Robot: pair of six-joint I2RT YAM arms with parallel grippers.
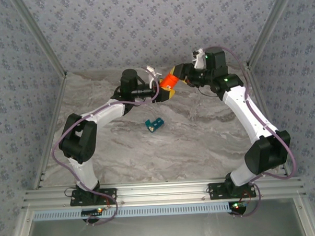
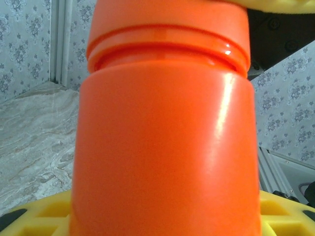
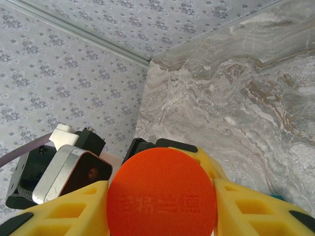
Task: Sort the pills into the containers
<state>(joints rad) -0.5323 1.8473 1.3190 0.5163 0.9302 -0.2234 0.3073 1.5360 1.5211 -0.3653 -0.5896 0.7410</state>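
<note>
Both your claws gripped the orange bottle [image 1: 169, 82]; left claw [image 2: 165, 219] on its body, right claw [image 3: 162, 206] on the cap [image 3: 161, 189]; the pill box [image 1: 154, 124] lay apart on the bench [image 1: 200, 142].

Orange plastic bottle [image 2: 162, 147] is glossy, its cap [image 3: 161, 196] matt; teal pill box [image 1: 153, 124] looks plastic.

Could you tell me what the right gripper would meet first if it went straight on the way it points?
The right gripper is shut on the cap. Going straight on, it would probably drive the bottle into the left gripper, which grips the bottle's body just beyond.
</note>
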